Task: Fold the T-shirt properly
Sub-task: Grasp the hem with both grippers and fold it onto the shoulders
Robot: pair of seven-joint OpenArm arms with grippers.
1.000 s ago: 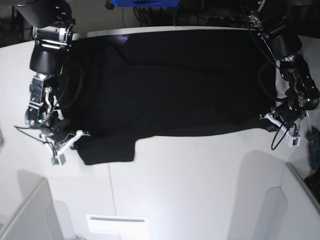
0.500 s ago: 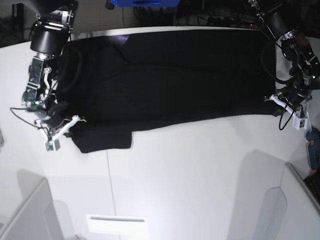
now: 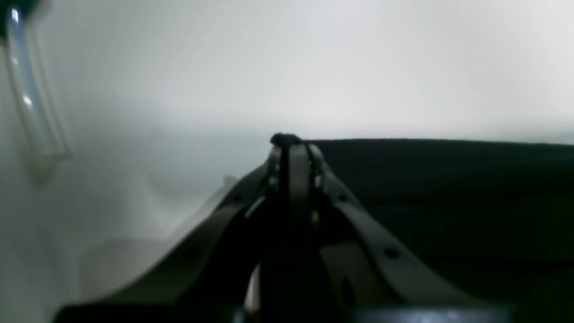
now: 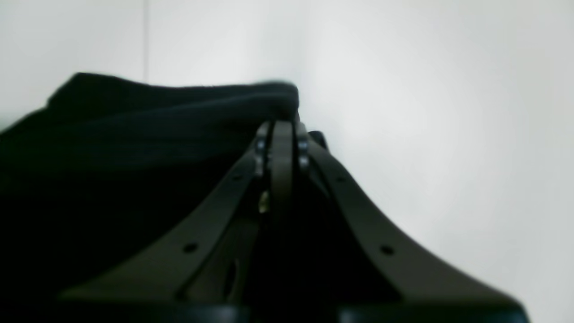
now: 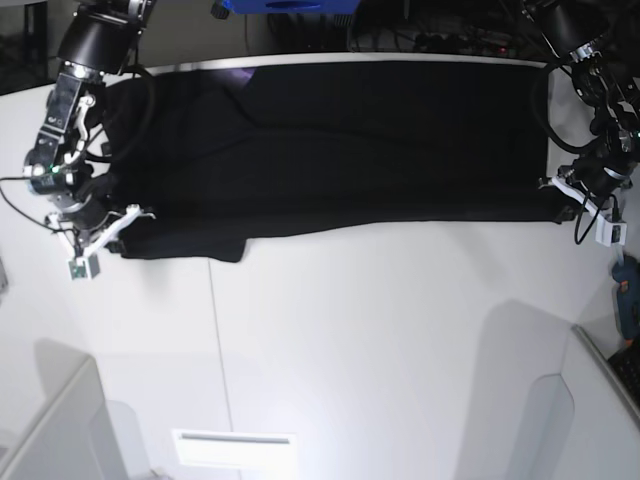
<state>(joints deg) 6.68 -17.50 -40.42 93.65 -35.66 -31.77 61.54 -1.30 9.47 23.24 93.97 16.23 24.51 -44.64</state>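
The black T-shirt [image 5: 340, 150] lies spread wide across the far half of the white table [image 5: 380, 340], plain side up, its near edge pulled almost straight. My left gripper [image 5: 556, 198] is shut on the shirt's near corner at the base view's right. In the left wrist view its fingers [image 3: 290, 150] pinch a bit of black cloth, with the shirt [image 3: 448, 193] stretching off to the right. My right gripper [image 5: 126, 222] is shut on the near corner at the base view's left. In the right wrist view the closed fingers [image 4: 280, 130] hold the bunched shirt [image 4: 134, 134].
A blue object [image 5: 280, 5] and cables sit beyond the table's far edge. A teal tool [image 5: 628, 300] lies at the right edge. A white slotted plate [image 5: 235, 448] sits near the front, with grey partitions [image 5: 50, 430] at both front corners.
Both grippers have moved outward and toward the far side with the shirt's corners in them. The near edge has drawn tight and the hanging sleeve flap at the left has shrunk.
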